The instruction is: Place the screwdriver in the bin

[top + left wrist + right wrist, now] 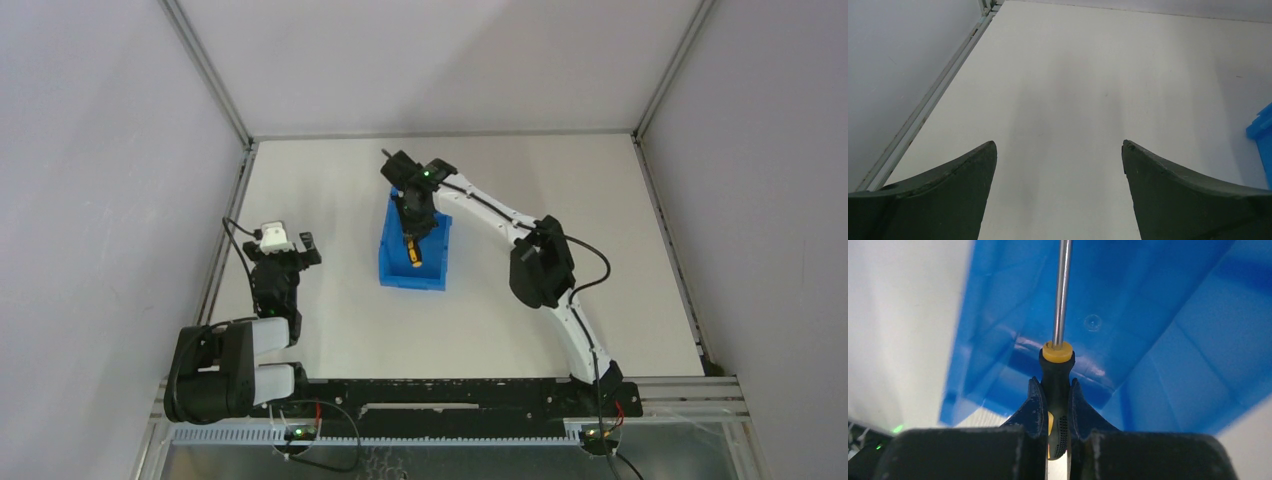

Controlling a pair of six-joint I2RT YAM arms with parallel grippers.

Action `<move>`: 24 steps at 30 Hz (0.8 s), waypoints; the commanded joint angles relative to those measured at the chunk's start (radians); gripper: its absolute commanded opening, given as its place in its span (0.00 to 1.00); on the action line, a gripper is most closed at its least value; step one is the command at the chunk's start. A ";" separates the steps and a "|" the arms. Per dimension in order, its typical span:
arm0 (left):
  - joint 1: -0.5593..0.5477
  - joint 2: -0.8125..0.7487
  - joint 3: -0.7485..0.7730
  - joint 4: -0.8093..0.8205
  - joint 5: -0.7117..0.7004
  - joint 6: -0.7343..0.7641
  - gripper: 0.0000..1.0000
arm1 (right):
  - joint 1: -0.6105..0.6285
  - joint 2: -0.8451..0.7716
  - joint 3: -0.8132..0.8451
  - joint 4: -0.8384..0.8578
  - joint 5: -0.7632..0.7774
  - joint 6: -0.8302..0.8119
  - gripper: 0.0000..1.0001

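Blue glossy bin (pixel 1158 305); right gripper (pixel 1055 392) pinching black-yellow screwdriver (pixel 1057 367) handle

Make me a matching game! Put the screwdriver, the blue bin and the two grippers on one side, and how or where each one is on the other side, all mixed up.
Things:
1. screwdriver
2. bin
3. left gripper
4. right gripper

How or where:
A. open, with only bare table in front of it
B. shut tight on a handle
C. held by its black and yellow handle, metal shaft over the blue inside
D. blue, standing on the table

Pairs: 1-C, 2-D, 3-A, 4-B
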 commanded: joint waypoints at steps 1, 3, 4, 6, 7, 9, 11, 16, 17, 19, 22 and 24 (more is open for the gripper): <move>0.001 -0.001 0.037 0.031 0.008 0.007 1.00 | -0.004 0.026 -0.056 0.085 0.036 0.053 0.00; 0.003 -0.001 0.037 0.031 0.009 0.007 1.00 | -0.006 0.025 -0.113 0.124 0.042 0.064 0.02; 0.002 -0.001 0.038 0.030 0.008 0.007 1.00 | -0.009 0.025 -0.135 0.142 0.042 0.070 0.05; 0.002 -0.001 0.038 0.031 0.009 0.007 1.00 | -0.011 0.030 -0.162 0.163 0.038 0.078 0.13; 0.004 -0.001 0.038 0.031 0.009 0.007 1.00 | -0.012 0.037 -0.166 0.165 0.038 0.079 0.21; 0.003 -0.001 0.037 0.030 0.009 0.007 1.00 | -0.011 0.042 -0.163 0.163 0.031 0.081 0.29; 0.003 -0.001 0.037 0.030 0.009 0.007 1.00 | -0.008 0.035 -0.162 0.164 0.029 0.082 0.36; 0.002 -0.001 0.037 0.030 0.008 0.007 1.00 | 0.001 -0.018 -0.144 0.158 0.051 0.079 0.44; 0.002 -0.001 0.037 0.031 0.008 0.007 1.00 | 0.002 -0.035 -0.134 0.152 0.057 0.078 0.45; 0.002 -0.001 0.038 0.031 0.008 0.007 1.00 | 0.005 -0.070 -0.118 0.139 0.076 0.071 0.45; 0.003 -0.001 0.037 0.031 0.008 0.007 1.00 | 0.013 -0.149 -0.102 0.118 0.109 0.054 0.46; 0.003 -0.001 0.037 0.030 0.009 0.007 1.00 | 0.017 -0.210 -0.108 0.116 0.123 0.036 0.51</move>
